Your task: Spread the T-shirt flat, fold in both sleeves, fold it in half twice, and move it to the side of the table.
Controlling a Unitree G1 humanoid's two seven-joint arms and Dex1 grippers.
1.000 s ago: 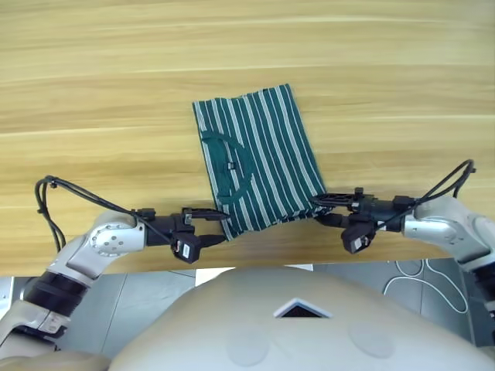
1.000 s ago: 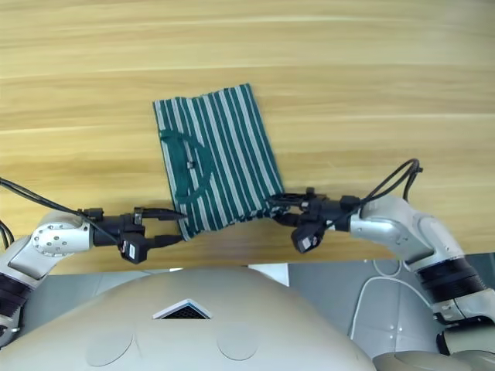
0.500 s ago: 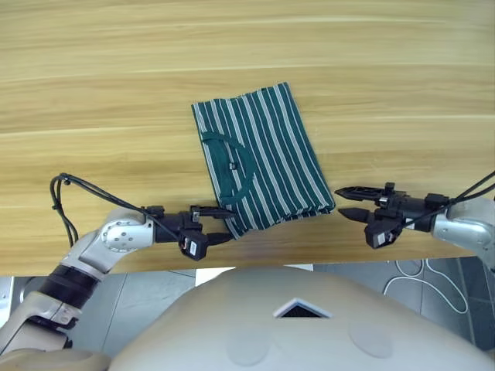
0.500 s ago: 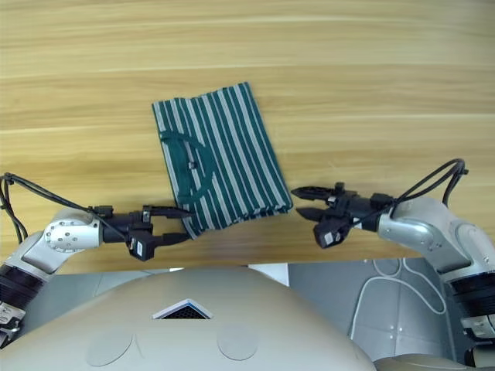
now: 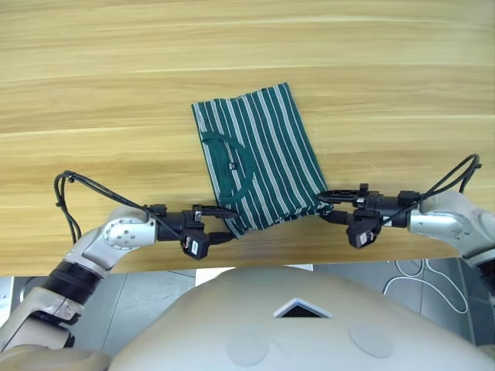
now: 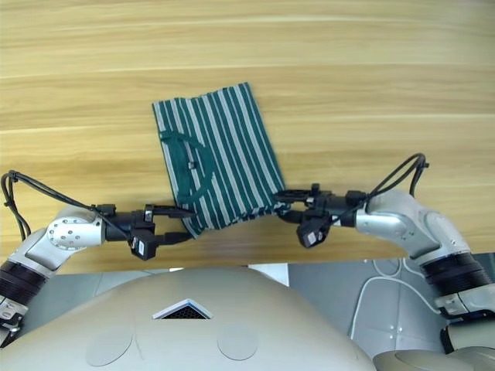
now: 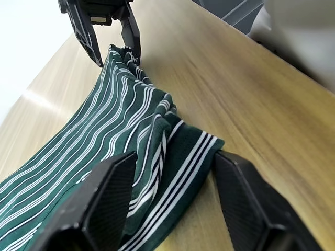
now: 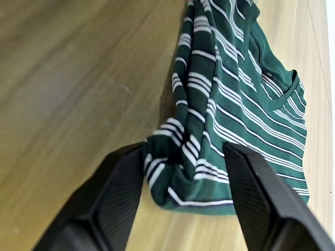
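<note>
Left eye view has the folded striped T-shirt (image 5: 259,158) lying flat near the front edge of the wooden table (image 5: 387,77). The left gripper (image 5: 231,223) has its fingers spread around the shirt's near left corner; the right gripper (image 5: 322,205), likewise spread, straddles the bunched near right corner

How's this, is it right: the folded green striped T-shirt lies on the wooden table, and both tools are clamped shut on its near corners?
Not shut: the wrist views show the left tool and right tool open, each straddling a near corner of the folded green striped T-shirt, which lies on the wooden table.
</note>
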